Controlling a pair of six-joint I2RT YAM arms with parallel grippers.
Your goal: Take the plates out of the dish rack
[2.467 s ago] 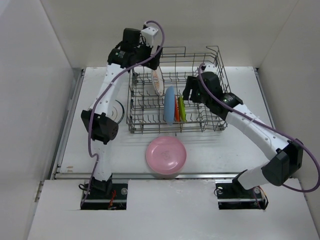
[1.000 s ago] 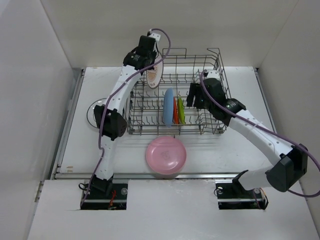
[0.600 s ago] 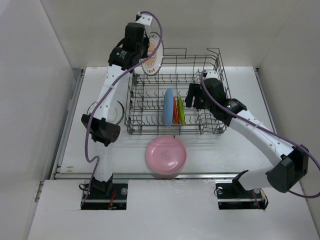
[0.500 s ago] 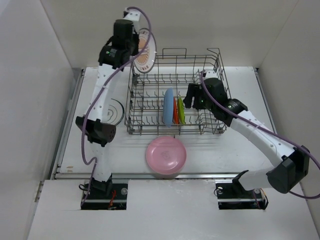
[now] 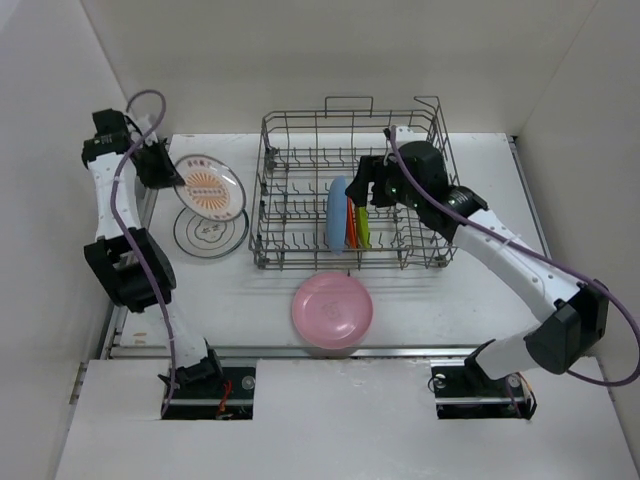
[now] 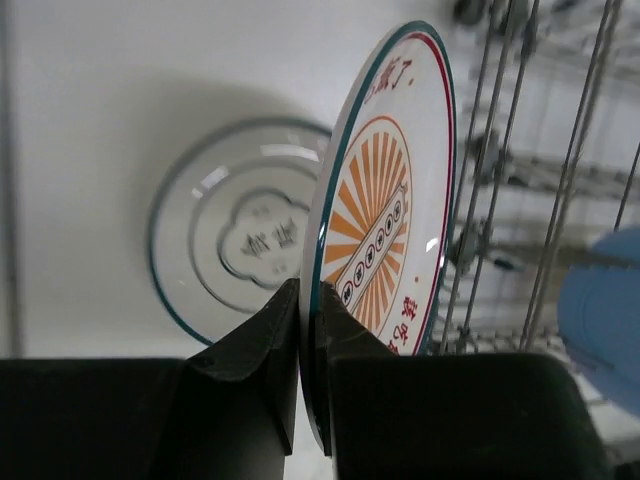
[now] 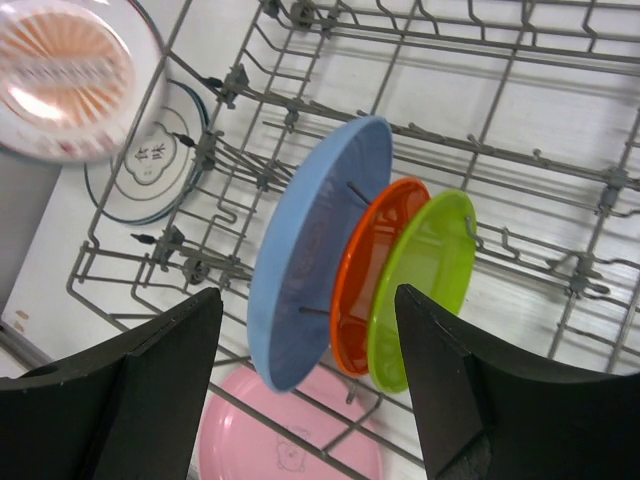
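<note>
My left gripper (image 5: 165, 172) is shut on the rim of a white sunburst plate (image 5: 210, 185), held tilted at the far left just above another white plate (image 5: 210, 230) that lies flat on the table. In the left wrist view the fingers (image 6: 270, 340) pinch the sunburst plate (image 6: 385, 230) edge-on. The grey wire dish rack (image 5: 300, 263) holds a blue plate (image 5: 338, 212), an orange plate (image 5: 352, 222) and a lime green plate (image 5: 364, 220) upright. My right gripper (image 5: 368, 188) hangs open just above these three. A pink plate (image 5: 332, 310) lies on the table in front of the rack.
White walls close in the table on the left, right and back. The rack's tall wire sides (image 7: 235, 78) stand below my right gripper (image 7: 308, 300). Under it stand the blue plate (image 7: 315, 250), orange plate (image 7: 375, 270) and green plate (image 7: 425, 280).
The left arm has swung the sunburst plate from above the rack's back left corner out and down over the white plate on the table. The right gripper edged left over the standing plates.
</note>
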